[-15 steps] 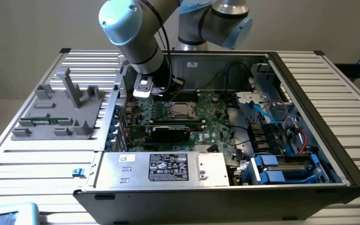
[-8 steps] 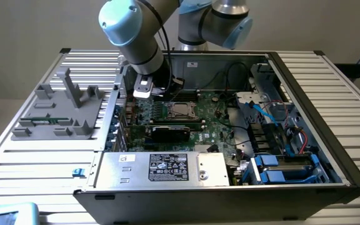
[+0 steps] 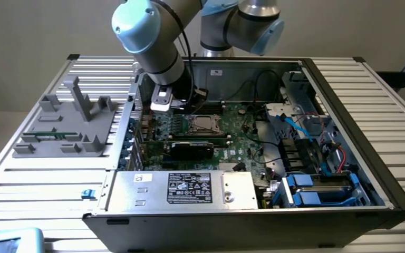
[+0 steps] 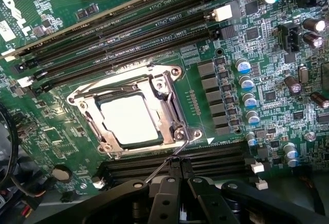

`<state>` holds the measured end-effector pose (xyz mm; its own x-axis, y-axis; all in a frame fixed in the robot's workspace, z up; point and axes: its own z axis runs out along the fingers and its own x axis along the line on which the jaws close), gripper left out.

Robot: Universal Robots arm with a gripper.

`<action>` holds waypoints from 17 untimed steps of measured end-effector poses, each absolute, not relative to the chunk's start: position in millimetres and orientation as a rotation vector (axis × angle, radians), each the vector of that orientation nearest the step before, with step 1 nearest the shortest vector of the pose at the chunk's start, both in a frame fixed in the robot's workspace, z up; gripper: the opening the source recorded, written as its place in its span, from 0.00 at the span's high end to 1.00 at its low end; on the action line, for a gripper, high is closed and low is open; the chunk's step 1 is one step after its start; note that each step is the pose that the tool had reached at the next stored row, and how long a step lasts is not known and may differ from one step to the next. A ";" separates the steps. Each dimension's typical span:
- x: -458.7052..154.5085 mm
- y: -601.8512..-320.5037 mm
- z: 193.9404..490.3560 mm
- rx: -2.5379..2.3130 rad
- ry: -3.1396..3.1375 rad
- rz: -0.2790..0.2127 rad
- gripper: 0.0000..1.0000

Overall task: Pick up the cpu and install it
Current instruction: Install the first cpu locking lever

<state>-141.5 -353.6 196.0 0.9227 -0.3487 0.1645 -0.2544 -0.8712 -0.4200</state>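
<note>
Standing beside the worktop (image 3: 40,179), I am watching the arm leaning down into the open computer case (image 3: 371,158). The hand (image 4: 180,163) is hovering low over the motherboard (image 4: 61,136), its two fingers (image 4: 175,175) pressed fully together and gripping nothing. The cpu (image 4: 128,118) is lying in its socket with its bright metal top facing up and the steel retention frame (image 4: 169,106) sitting around it. In the exterior view it is showing near the middle of the board, just behind the black expansion card (image 3: 192,149).

The thin socket lever (image 4: 163,166) is running right past the fingertips, and I cannot tell whether they are touching it.

That lever is what is worrying me. To my eye, a small sideways drift could be catching the wire, springing the frame and disturbing the chip. The fingertips are also hanging directly over the black memory slots (image 4: 205,160), so any downward creep could be pressing on them. The row of blue-topped capacitors (image 4: 247,82) is standing near the socket, exposed to a careless swing. Whether the chip is lying perfectly flat I cannot judge; if it is tilting, clamping pressure could be bending the contacts beneath.
</note>
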 end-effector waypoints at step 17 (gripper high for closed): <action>-136.3 -352.8 190.7 -2.684 0.438 -0.334 0.89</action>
<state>-136.3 -352.8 190.7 0.9223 -0.3486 0.1668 -0.2533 -0.8712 -0.4205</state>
